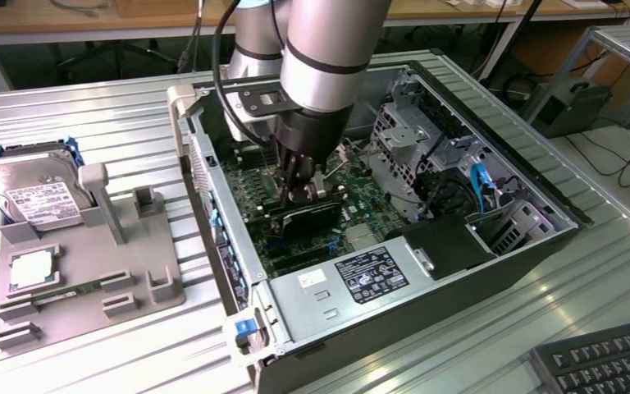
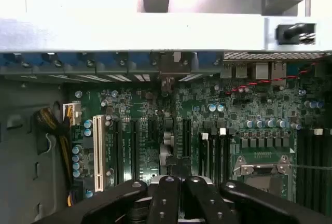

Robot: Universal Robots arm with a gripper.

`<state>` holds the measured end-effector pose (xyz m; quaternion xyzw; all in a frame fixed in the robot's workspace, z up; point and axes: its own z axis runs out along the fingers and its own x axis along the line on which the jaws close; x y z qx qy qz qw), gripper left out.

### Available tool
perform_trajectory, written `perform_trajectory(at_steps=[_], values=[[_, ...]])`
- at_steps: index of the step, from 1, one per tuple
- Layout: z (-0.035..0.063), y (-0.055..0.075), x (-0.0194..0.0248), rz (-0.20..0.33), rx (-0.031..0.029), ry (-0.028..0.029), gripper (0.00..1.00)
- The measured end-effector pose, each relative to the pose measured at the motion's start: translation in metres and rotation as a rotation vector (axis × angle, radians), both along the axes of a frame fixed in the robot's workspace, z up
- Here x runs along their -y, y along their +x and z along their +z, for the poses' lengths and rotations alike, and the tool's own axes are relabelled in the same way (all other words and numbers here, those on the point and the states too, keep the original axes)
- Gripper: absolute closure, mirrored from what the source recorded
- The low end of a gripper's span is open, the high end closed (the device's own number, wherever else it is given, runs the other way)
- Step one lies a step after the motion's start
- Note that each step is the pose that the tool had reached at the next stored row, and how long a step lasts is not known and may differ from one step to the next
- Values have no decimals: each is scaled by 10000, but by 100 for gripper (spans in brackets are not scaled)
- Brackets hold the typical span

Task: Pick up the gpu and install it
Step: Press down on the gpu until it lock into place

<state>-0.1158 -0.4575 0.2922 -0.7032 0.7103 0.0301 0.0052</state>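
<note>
The claw [image 1: 302, 187] is clenched on the gpu [image 1: 312, 215], low over the motherboard [image 1: 367, 215] at the computer case's [image 1: 490, 271] centre. A tilted card could miss its slot and jam.

Gripper [image 1: 306, 190] sits deep inside the case [image 1: 534, 246]. Drive cage [image 1: 403, 139] crowds at three o'clock, power supply [image 1: 370, 275] at six.

My exterior view looks down from high and off to one side, taking in the open case [image 1: 403, 205], the arm [image 1: 331, 57] and the tabletop [image 1: 107, 115]. My wrist view sits close inside the case, facing the motherboard [image 2: 207, 125] past the gripper [image 2: 179, 203]. Both views share the motherboard and the case's rear wall.
</note>
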Motion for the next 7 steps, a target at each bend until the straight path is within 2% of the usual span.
perform_trajectory(at_steps=[1, 7], values=[[16, 0, 3, -1, -11, 26, 89], [17, 1, 3, 0, -13, 25, 89]])
